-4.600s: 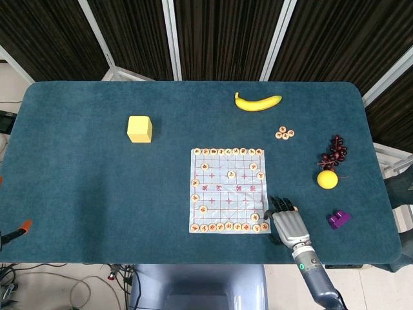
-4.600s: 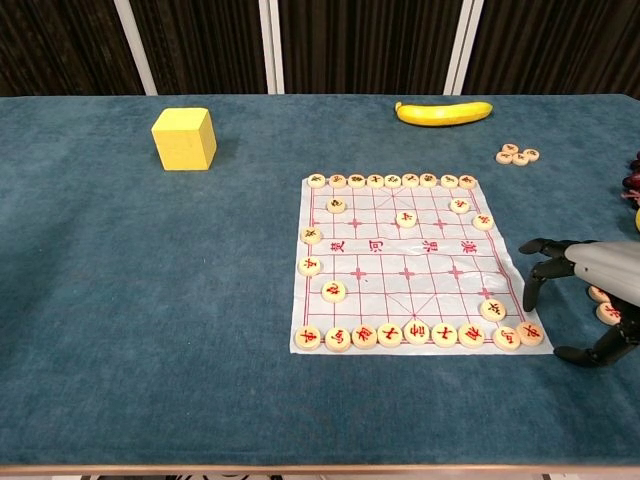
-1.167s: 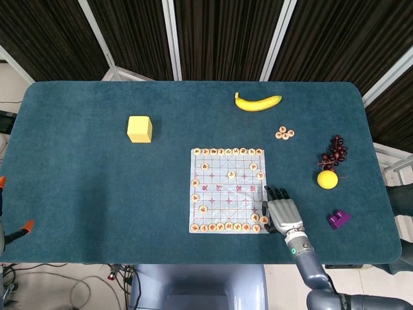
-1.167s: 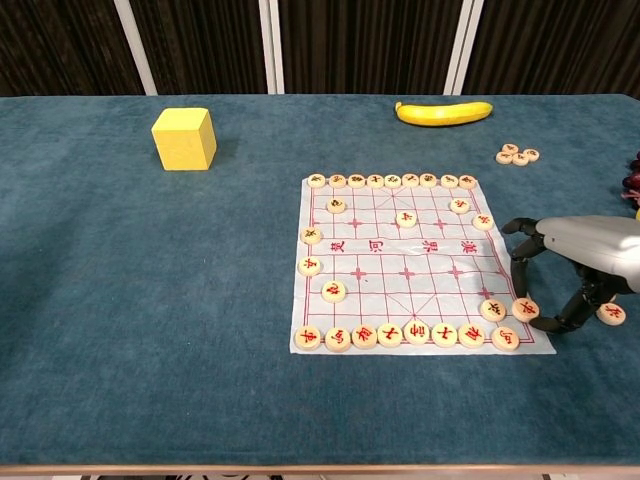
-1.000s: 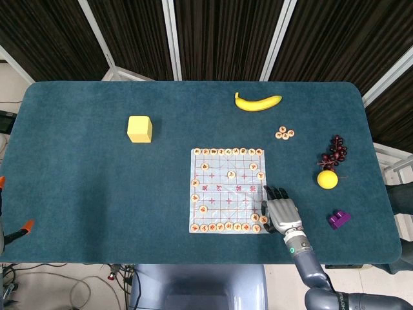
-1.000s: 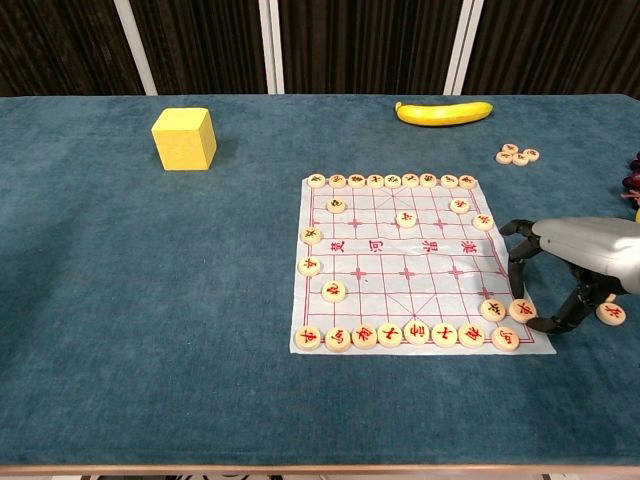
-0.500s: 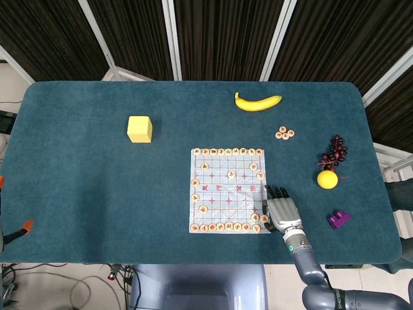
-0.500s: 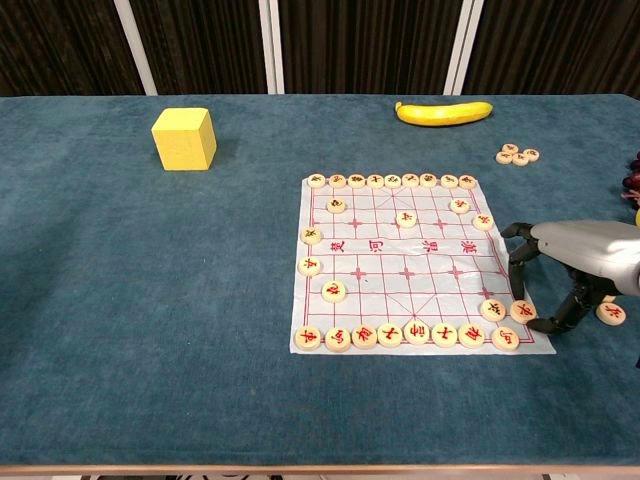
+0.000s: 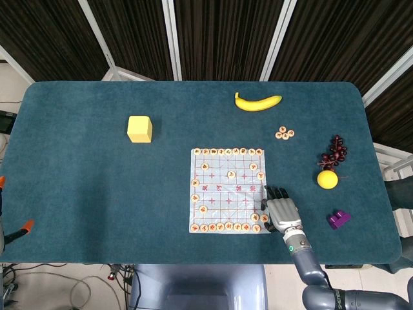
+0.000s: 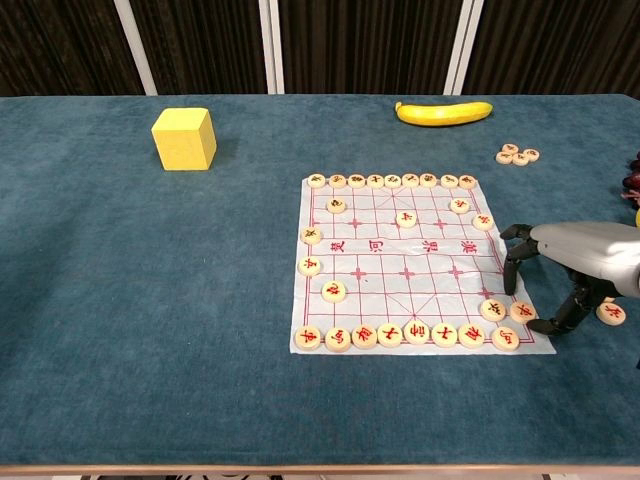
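A paper chess board (image 9: pixel 229 201) (image 10: pixel 410 290) lies on the blue table, with round wooden pieces (image 10: pixel 390 333) lined along its near and far edges and several more scattered on the grid. My right hand (image 9: pixel 281 213) (image 10: pixel 578 258) stands arched over the board's right edge near the front corner. Its fingertips (image 10: pixel 508 285) point down at the paper margin and its thumb (image 10: pixel 550 324) rests on the cloth. One piece (image 10: pixel 522 311) lies between thumb and fingers, touching or almost touching the thumb; nothing is lifted. Another piece (image 10: pixel 611 313) lies on the cloth behind the hand. My left hand is just in sight at the left edge of the head view.
A banana (image 9: pixel 258 102) (image 10: pixel 444 111) lies at the far edge and a yellow cube (image 9: pixel 140 128) (image 10: pixel 184 138) at the far left. Four loose pieces (image 9: pixel 284 134) (image 10: pixel 517 154), dark grapes (image 9: pixel 334 153), a yellow ball (image 9: pixel 327 179) and a purple block (image 9: pixel 338 219) sit to the right.
Since 4.6 s ago my right hand slid left onto the board's edge, and the corner piece now lies one row farther up. In the last second only the fingertips shifted slightly.
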